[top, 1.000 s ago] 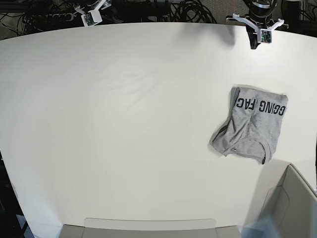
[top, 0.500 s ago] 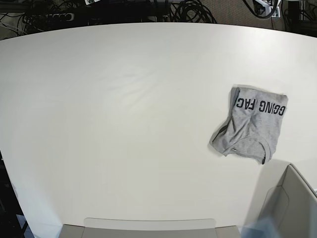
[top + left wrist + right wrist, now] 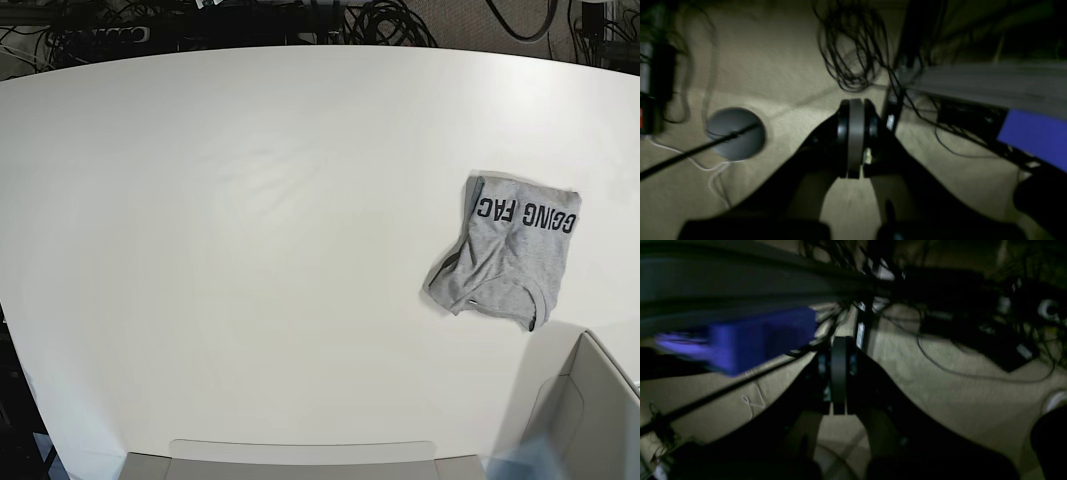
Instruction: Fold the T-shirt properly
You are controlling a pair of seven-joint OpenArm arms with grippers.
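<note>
One folded light grey cotton T-shirt [image 3: 510, 258] lies on the white table [image 3: 250, 250]. Away from it, left gripper [image 3: 855, 166] and right gripper [image 3: 839, 406] are closed, holding nothing.

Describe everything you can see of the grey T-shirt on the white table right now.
The light heather-grey cotton T-shirt lies folded into a small, slightly uneven bundle on the right part of the white table, close to its near right edge. Black block capitals, cut off by the fold, run along its far edge. Its near edge is looser and rumpled, with a dark-edged hem or neckline showing. Only the tabletop touches it; neither arm appears in the base view.
</note>
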